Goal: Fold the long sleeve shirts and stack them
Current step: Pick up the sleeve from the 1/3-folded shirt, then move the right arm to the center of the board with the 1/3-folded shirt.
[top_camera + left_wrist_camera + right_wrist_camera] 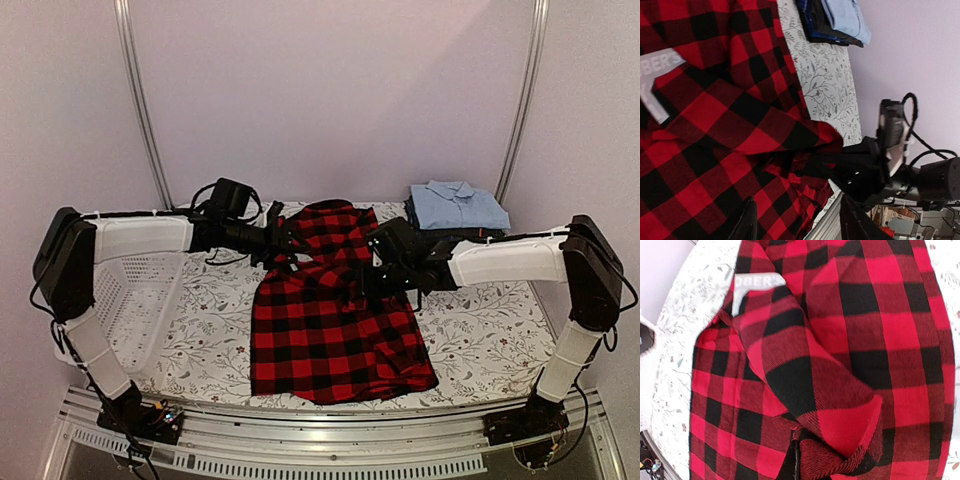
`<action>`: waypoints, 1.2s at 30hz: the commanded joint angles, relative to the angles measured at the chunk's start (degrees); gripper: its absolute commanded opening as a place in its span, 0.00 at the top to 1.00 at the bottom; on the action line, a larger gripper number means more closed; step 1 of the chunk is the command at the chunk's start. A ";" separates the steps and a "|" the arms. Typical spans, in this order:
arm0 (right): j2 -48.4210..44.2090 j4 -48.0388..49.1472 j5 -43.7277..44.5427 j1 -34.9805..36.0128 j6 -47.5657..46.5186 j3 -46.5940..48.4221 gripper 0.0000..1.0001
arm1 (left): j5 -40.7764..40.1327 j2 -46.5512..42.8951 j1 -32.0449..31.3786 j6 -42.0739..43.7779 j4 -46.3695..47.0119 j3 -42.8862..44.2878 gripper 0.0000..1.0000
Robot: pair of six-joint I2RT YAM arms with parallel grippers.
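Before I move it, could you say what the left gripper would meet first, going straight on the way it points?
Probably the red-and-black check shirt, which fills the view ahead of the left gripper; depth is unclear.

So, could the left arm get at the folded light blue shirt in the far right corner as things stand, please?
Probably not easily. The light blue shirt lies beyond the checked shirt, and the right arm stretches close across that path, the right hand shut on the checked shirt.
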 commanded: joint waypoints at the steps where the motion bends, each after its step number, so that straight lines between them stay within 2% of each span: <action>1: 0.00 -5.05 1.55 -1.97 -6.63 9.23 1.00 | -6.42 -7.67 1.59 5.02 -5.58 -10.02 0.45; 8: 4.63 -9.28 1.58 -5.96 -13.32 17.39 1.00 | -16.08 -18.20 1.91 4.82 -10.88 -24.67 0.45; 13: 7.52 -10.48 0.91 -6.44 -15.26 15.42 1.00 | -15.72 -24.06 1.27 2.87 -11.82 -31.48 0.47; 24: 8.18 -9.71 -1.53 -6.43 -15.13 4.36 1.00 | -14.04 -34.47 -8.68 -1.82 -21.18 -38.74 0.60; 30: 8.98 -8.41 -2.93 -6.48 -14.43 1.32 1.00 | -12.57 -34.90 -15.46 -6.95 -20.51 -41.22 0.65; 36: 10.48 -9.94 -2.89 -5.24 -11.34 -1.43 1.00 | -15.52 -35.00 -20.75 -13.50 -20.17 -41.45 0.70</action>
